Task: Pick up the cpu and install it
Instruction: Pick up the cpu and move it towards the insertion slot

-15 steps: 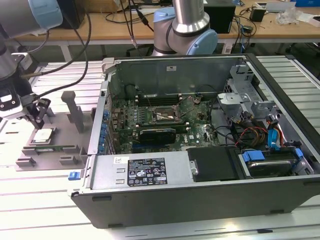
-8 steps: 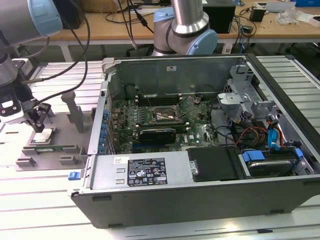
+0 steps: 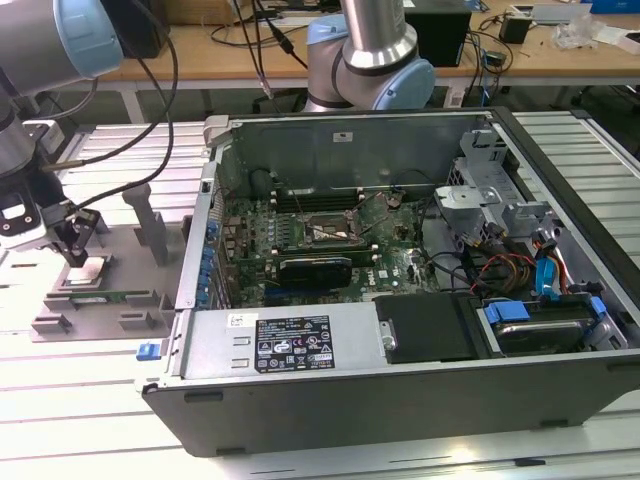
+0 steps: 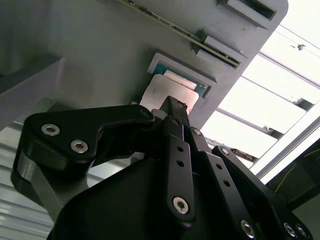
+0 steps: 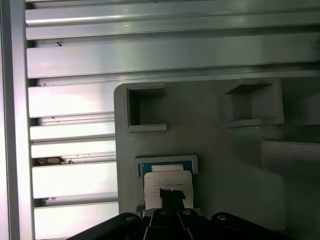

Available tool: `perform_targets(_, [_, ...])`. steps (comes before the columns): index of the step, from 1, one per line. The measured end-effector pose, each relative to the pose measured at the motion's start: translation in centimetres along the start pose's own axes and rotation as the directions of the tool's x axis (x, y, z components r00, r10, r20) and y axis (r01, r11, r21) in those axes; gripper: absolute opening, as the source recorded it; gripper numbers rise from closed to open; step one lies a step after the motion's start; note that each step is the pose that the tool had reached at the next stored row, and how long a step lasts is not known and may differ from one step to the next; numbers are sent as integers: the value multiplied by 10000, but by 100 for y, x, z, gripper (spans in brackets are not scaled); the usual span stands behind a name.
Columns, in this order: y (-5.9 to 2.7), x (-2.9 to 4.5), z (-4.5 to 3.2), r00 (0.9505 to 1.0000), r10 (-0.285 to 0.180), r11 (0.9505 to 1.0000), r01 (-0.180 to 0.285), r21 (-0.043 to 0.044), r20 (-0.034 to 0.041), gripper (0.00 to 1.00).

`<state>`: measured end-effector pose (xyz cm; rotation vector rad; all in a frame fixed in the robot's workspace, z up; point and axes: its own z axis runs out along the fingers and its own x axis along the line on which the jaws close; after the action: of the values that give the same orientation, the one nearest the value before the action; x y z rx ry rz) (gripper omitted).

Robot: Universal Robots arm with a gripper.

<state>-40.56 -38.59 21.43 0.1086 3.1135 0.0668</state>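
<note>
At the exterior view's left, gripper [image 3: 75, 254] sits over grey fixture [image 3: 125, 262]; jaws drawn nearly together, pinching near edge of cpu [image 3: 90, 271]; cpu [image 5: 167, 181] lies askew, partly out of blue-rimmed pocket [image 5: 190, 164]; well apart from open computer case [image 3: 330, 150].

On counter [image 3: 60, 400]: fixture plate [image 3: 125, 265] at exterior view's left, computer case [image 3: 300, 400] beside it at right. In plate recess: cpu [image 3: 90, 270]. Directly over cpu: end effector [image 3: 76, 256]. Inside case: socket [image 3: 325, 232] on motherboard [image 3: 245, 245].
</note>
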Motion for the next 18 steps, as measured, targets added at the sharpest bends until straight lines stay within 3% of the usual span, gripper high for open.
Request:
perform_targets(3, [0, 1, 0, 10000, 0, 10000, 0, 0, 0, 17])
perform_targets(4, [0, 2, 0, 10000, 0, 10000, 0, 0, -1, 29])
perform_targets(7, [0, 3, 0, 10000, 0, 10000, 0, 1, 0, 48])
perform_targets(9, [0, 3, 0, 10000, 0, 10000, 0, 0, 0, 48])
perform_targets(10, [0, 4, 0, 10000, 0, 10000, 0, 0, -1, 54])
perform_targets(18, [-6, 15, 73, 10000, -4, 10000, 4, -6, 77, 54])
